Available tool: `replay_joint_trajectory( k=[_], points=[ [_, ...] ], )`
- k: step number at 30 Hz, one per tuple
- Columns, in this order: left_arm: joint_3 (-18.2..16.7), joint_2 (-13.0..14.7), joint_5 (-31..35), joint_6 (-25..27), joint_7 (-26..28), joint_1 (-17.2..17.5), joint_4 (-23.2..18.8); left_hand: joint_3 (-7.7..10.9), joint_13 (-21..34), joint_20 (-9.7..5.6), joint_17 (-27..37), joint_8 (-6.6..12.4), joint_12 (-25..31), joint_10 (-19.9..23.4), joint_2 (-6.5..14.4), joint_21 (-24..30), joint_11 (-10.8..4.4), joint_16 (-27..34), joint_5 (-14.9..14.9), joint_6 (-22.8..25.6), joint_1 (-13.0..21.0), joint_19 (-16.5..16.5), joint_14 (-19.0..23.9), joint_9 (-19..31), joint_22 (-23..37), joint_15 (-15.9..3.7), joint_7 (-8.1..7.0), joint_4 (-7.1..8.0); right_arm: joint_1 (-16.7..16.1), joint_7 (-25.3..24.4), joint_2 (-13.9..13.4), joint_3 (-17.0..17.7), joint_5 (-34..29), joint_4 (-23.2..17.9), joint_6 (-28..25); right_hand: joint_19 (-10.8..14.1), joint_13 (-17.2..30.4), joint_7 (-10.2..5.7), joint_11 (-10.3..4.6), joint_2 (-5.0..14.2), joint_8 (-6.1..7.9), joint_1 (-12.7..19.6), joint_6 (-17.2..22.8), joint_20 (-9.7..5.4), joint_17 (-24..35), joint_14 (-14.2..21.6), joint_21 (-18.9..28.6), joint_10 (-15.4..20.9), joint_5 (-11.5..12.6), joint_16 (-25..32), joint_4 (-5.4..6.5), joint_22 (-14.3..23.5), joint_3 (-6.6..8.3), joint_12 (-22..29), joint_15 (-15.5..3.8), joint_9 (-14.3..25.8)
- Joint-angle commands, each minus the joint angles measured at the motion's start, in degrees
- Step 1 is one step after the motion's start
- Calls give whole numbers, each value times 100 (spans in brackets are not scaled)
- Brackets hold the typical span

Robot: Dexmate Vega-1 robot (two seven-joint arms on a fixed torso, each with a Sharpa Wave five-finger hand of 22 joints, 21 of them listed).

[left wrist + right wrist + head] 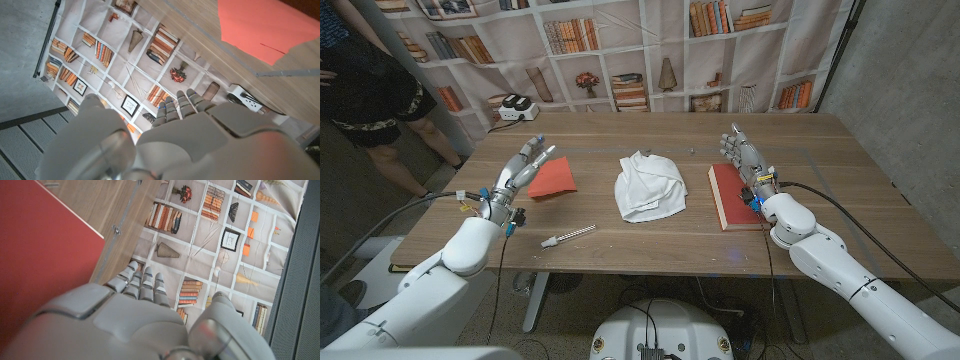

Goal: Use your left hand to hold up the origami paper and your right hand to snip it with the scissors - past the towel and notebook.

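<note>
Nearest the robot, the scissors [567,236] lie left of centre, long axis pointing toward the empty, spread right hand, but nearer the spread left hand [523,166]; beyond, the origami paper [552,177] touches the left fingers.

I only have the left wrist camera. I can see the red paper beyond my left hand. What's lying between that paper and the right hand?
Observer: A crumpled white towel lies mid-table, to the right of the red paper.
Operator: Where's the right hand?
Observer: The right hand is at the far end of a red notebook, fingers apart, holding nothing.
Operator: Any scissors?
Observer: A slim pale tool, possibly the scissors, lies near the table's front edge, between paper and towel, with neither hand on it.
</note>
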Motion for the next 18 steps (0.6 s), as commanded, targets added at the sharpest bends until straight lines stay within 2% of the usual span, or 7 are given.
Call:
replay_joint_trajectory(
  k=[1, 2, 3, 9, 11, 14, 18],
  points=[
    [-252, -54, 1035, 814, 1093, 465, -526, -6, 25, -93, 16, 67, 79, 358, -3, 78, -31, 97, -22, 301, 188, 252, 367, 19, 31, -24, 52, -104, -54, -31, 11, -10, 9, -37, -8, 42, 16, 1, -1, 11, 3, 64, 58, -54, 25, 58, -8, 46, -13, 2, -16, 20, 13, 37, 2, 19],
    [-247, -83, 1155, 899, 1201, 471, -556, -19, 32, -101, 21, 123, 131, 609, -4, 116, -39, 133, -34, 563, 240, 418, 582, 22, 34, -36, 59, -128, -50, -26, 22, -16, 26, -37, -21, 44, 16, 3, 0, 12, 4, 63, 61, -52, 25, 60, -8, 48, -14, 2, -17, 20, 12, 37, 8, 19],
    [-241, -110, 1278, 1002, 1303, 479, -595, -23, 36, -104, 21, 145, 134, 674, -6, 137, -38, 139, -41, 673, 270, 502, 656, 22, 36, -53, 63, -143, -42, -11, 22, -31, 15, -29, -15, 44, 16, 0, -5, 13, 3, 62, 60, -52, 26, 63, -8, 48, -15, 3, -17, 20, 12, 36, 7, 19],
    [-206, -160, 1944, 1687, 1676, 566, -884, -10, 42, -111, 18, 179, 157, 900, -10, 163, -74, 149, -54, 918, 430, 671, 864, 21, 35, -95, 12, -227, -19, -8, 38, -76, -1, -44, -53, 41, 16, -1, 5, 18, 2, 58, 64, -49, 27, 62, -12, 48, -20, 1, -19, 21, 9, 34, 8, 20],
    [-183, -176, 2204, 1988, 1788, 605, -1002, 30, 43, -118, 13, 163, 143, 935, -8, 157, -108, 133, -48, 932, 595, 704, 897, 21, 31, -123, -9, -319, -15, -11, 33, -84, -17, -55, -59, 39, 16, -3, 5, 19, 2, 57, 64, -46, 27, 61, -14, 43, -21, 0, -20, 21, 8, 31, 8, 20],
    [-149, -195, 2524, 2417, 1876, 648, -1162, 137, 46, -134, 5, 115, 79, 970, -43, 125, -153, 78, -37, 954, 1088, 767, 960, 22, 23, -155, -65, -601, -6, -6, 19, -87, 8, -82, -122, 38, 17, -7, 0, 22, 1, 54, 66, -46, 28, 59, -15, 44, -24, -1, -21, 21, 6, 31, 6, 20],
    [-94, -237, 2821, 2841, 1930, 658, -1285, 175, 47, -131, 3, 98, 61, 1015, -71, 110, -219, 55, -37, 982, 1297, 791, 991, 24, 22, -196, -119, -719, 22, 23, 38, -107, 47, -56, -157, 37, 17, -4, -2, 26, -5, 54, 53, -47, 28, 50, -17, 1, -27, -5, -25, 21, 4, 12, 6, 20]
  ],
)
